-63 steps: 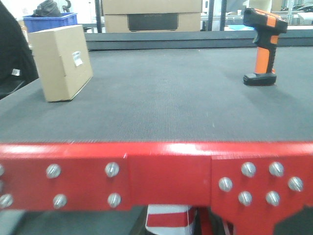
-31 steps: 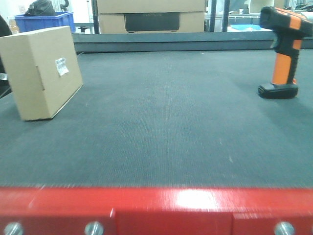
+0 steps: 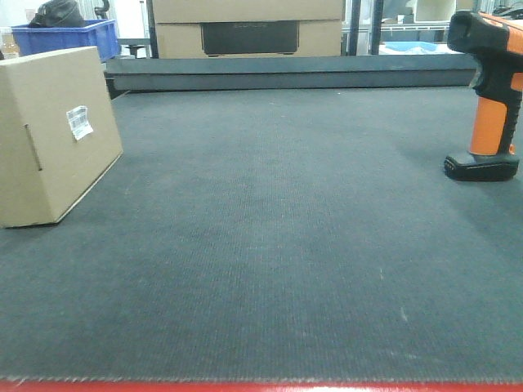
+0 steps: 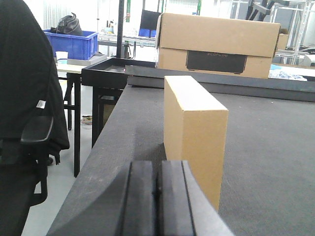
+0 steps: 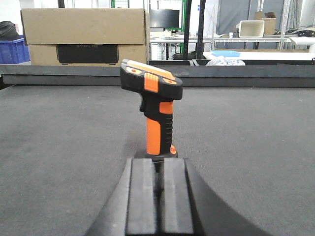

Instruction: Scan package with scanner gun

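Observation:
A brown cardboard package (image 3: 53, 131) with a small white label stands on the dark mat at the left. It also shows in the left wrist view (image 4: 194, 128), just ahead and right of my left gripper (image 4: 158, 167), which is shut and empty. An orange and black scanner gun (image 3: 489, 90) stands upright on its base at the right. In the right wrist view the scanner (image 5: 155, 105) stands straight ahead of my right gripper (image 5: 158, 164), which is shut and empty, a short way in front of the base.
The dark mat (image 3: 270, 229) covers the table. A large cardboard box (image 3: 245, 24) stands behind the table's back rail. A blue bin (image 3: 69, 37) is at the back left. A black chair (image 4: 24, 123) stands off the table's left edge.
The front camera has moved forward and up: the red frame has dropped almost out of view, and the package and scanner look larger and further apart. The package and scanner stay put.

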You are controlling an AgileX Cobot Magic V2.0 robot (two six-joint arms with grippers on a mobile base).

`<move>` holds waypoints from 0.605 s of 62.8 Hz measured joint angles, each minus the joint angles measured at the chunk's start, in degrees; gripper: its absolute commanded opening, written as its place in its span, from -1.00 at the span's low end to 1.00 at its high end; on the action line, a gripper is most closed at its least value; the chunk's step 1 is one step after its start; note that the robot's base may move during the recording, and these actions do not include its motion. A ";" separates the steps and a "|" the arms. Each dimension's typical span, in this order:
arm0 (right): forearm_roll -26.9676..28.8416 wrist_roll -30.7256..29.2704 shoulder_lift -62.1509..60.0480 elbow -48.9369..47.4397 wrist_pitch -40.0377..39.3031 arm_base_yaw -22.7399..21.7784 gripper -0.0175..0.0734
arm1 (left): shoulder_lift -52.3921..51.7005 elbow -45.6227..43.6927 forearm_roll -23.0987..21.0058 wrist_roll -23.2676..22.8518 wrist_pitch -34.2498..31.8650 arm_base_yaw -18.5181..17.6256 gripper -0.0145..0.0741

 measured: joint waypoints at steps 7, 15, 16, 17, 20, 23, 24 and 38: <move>0.00 0.00 0.00 0.00 0.00 0.00 -0.99 | 0.00 0.00 0.00 0.00 0.00 0.00 -0.90; 0.00 0.00 0.00 0.00 0.00 0.00 -0.99 | 0.00 0.00 0.00 0.00 0.00 0.00 -0.90; 0.00 0.00 0.00 0.00 0.00 0.00 -0.99 | 0.00 0.00 0.00 0.00 0.00 0.00 -0.90; 0.00 0.00 0.00 0.00 0.00 0.00 -0.99 | 0.00 0.00 0.00 0.00 0.00 0.00 -0.90; 0.00 0.00 0.00 0.00 0.00 0.00 -0.99 | 0.00 0.00 0.00 0.00 0.00 0.00 -0.90; 0.00 0.00 0.00 0.00 0.00 0.00 -0.99 | 0.00 0.00 0.00 0.00 0.00 0.00 -0.90; 0.00 0.00 0.00 0.00 0.00 0.00 -0.99 | 0.00 0.00 0.00 0.00 0.00 0.00 -0.90; 0.00 0.00 0.00 0.00 0.00 0.00 -0.99 | 0.00 0.00 0.00 0.00 0.00 0.00 -0.90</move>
